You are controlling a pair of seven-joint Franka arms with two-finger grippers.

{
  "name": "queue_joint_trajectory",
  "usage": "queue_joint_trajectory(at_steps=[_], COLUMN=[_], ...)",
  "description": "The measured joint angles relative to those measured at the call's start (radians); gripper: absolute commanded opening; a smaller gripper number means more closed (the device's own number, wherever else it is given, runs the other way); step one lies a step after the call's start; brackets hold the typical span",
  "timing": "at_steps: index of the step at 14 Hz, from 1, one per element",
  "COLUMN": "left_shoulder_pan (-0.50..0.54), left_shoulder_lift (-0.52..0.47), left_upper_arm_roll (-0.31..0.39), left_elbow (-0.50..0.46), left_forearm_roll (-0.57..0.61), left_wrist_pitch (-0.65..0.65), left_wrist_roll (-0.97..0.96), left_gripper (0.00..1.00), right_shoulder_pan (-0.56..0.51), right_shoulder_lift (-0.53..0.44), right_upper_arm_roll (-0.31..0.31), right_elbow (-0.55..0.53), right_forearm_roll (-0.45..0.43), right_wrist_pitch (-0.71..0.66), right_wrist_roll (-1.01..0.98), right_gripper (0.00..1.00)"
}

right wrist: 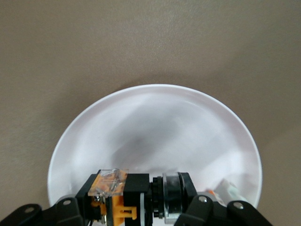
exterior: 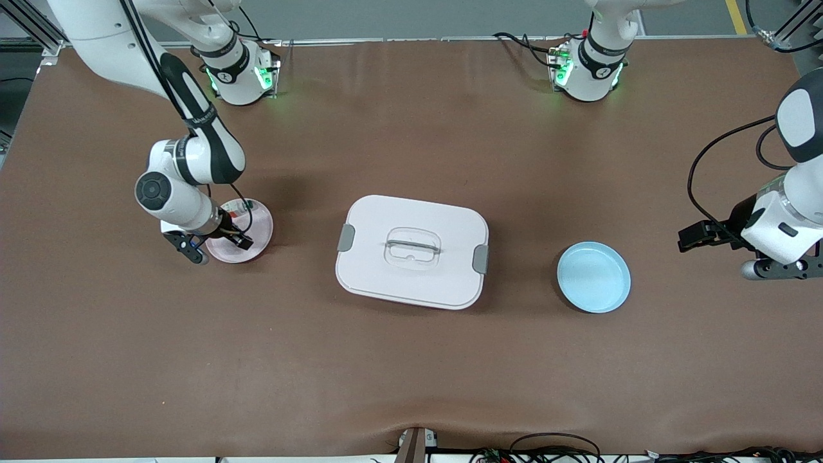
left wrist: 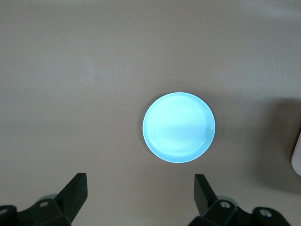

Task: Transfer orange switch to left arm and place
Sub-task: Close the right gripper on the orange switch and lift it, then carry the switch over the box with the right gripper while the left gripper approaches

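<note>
My right gripper (exterior: 217, 246) is low over the pink plate (exterior: 257, 225) toward the right arm's end of the table. In the right wrist view it (right wrist: 134, 207) is shut on the orange switch (right wrist: 124, 193), a black boxy part with an orange face and a clear cover, just above the plate (right wrist: 155, 122). My left gripper (exterior: 781, 269) hangs open and empty over bare table at the left arm's end, beside the light-blue plate (exterior: 593, 277). The left wrist view shows its fingers wide apart (left wrist: 139, 197) and that plate (left wrist: 178, 127) empty. The white box (exterior: 411, 251) stands between the two plates.
A small grey-and-clear part with an orange-red bit (right wrist: 225, 190) lies in the pink plate beside the held switch. The box's edge shows in the left wrist view (left wrist: 297, 155). Cables lie along the table edge nearest the front camera (exterior: 553, 450).
</note>
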Motion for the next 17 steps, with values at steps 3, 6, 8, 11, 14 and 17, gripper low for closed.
queue_joint_trajectory(at_steps=[3,6,8,11,14,17], left_shoulder_pan=[0.0,0.0,0.0,0.001,-0.003,-0.005], left_shoulder_lift=[-0.003,-0.015,-0.042,-0.095,-0.126,-0.133], left_upper_arm_roll=[0.0,-0.003,-0.008,-0.043,-0.107,-0.124], left_elbow=[0.016,0.04,0.049,0.052,0.052,0.052], left_forearm_roll=[0.0,0.0,0.0,-0.003,-0.055,-0.203], left_wrist_pitch=[0.0,-0.026,-0.079,-0.153,-0.177,-0.178], left_wrist_roll=[0.0,0.003,0.003,0.009,0.001,-0.015], left_gripper=[1.0,1.0,1.0,1.0,1.0,1.0], right_shoulder_pan=[0.0,0.012,0.061,0.17,0.236,0.285], right_shoulder_lift=[-0.086,-0.149,-0.169,-0.17,-0.154,-0.101], right_upper_arm_roll=[0.001,0.016,0.024,0.029,0.03,0.03], right_elbow=[0.06,0.131,0.21,0.338,0.425,0.523], right_forearm_roll=[0.03,0.118,0.17,0.213,0.314,0.374], right_wrist_pitch=[-0.167,-0.317,-0.412,-0.473,-0.486,-0.486], right_wrist_roll=[0.031,0.101,0.206,0.406,0.533,0.673], right_gripper=[0.0,0.0,0.0,0.0,0.0,0.0])
